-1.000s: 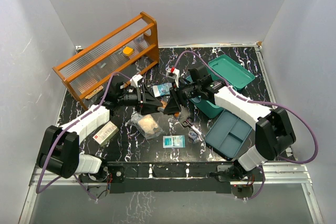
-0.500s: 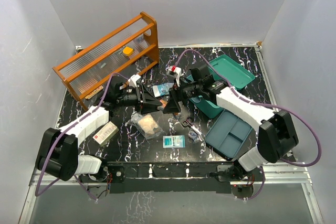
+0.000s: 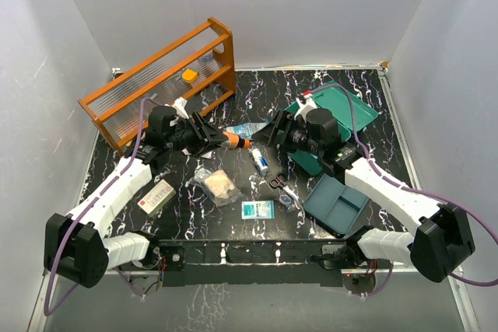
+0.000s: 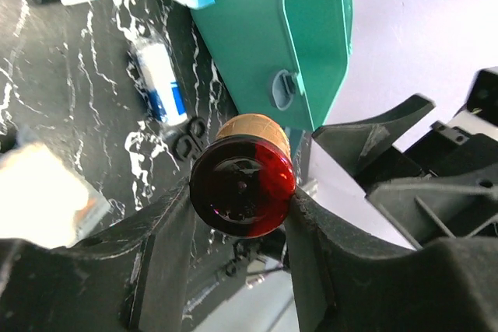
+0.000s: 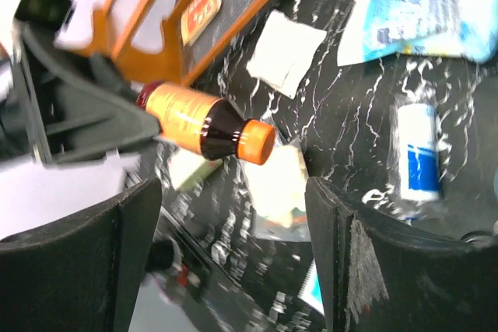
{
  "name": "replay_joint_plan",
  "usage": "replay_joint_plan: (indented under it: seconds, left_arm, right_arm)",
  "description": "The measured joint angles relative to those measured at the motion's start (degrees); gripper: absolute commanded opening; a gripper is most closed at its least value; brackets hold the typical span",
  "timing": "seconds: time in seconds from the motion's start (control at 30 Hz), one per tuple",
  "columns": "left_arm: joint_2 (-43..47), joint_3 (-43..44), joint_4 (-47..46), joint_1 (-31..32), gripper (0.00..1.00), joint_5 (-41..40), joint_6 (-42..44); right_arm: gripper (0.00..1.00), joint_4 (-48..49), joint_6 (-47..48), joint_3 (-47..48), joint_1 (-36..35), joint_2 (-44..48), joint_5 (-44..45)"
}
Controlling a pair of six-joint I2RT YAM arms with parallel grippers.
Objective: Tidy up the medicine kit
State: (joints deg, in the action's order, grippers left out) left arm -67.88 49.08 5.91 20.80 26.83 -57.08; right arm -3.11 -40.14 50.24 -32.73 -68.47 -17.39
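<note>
Though open, teal medicine kit (image 3: 346,108) (rounded)

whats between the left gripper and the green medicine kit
Top view: the orange-capped bottle it holds, a blue-white packet, a white tube and the open right gripper.

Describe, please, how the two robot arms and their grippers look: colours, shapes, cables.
Both the left arm and the right arm have white shells on the links and black rounded joints. A purple cable runs along each arm. The left gripper and the right gripper are black, each with two broad, angular fingers.
</note>
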Motion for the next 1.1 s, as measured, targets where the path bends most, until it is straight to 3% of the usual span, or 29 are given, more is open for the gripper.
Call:
replay_joint_plan:
  seconds: [0.23, 0.5, 0.77, 1.1]
  left_arm:
    - [0.8, -0.2, -3.3, 0.0, 0.2, -5.6, 5.1]
    - [2.4, -2.1, -14.7, 0.0, 0.2, -4.8, 15.2]
    - [2.4, -2.2, -20.3, 0.0, 0.19, -0.4, 21.6]
    - [2.4, -6.1, -28.4, 0.0, 0.2, 4.0, 22.6]
  right_arm:
    - [0.68, 0.4, -30.3, -1.4, -0.7, 0.2, 9.4]
    - [0.72, -0.3, -52.1, 5.1, -5.8, -5.0, 13.2]
    - [0.69, -0.8, -59.8, 8.7, -6.7, -10.6, 12.9]
    - [0.62, 0.0, -65.3, 10.1, -6.9, -14.5, 12.7]
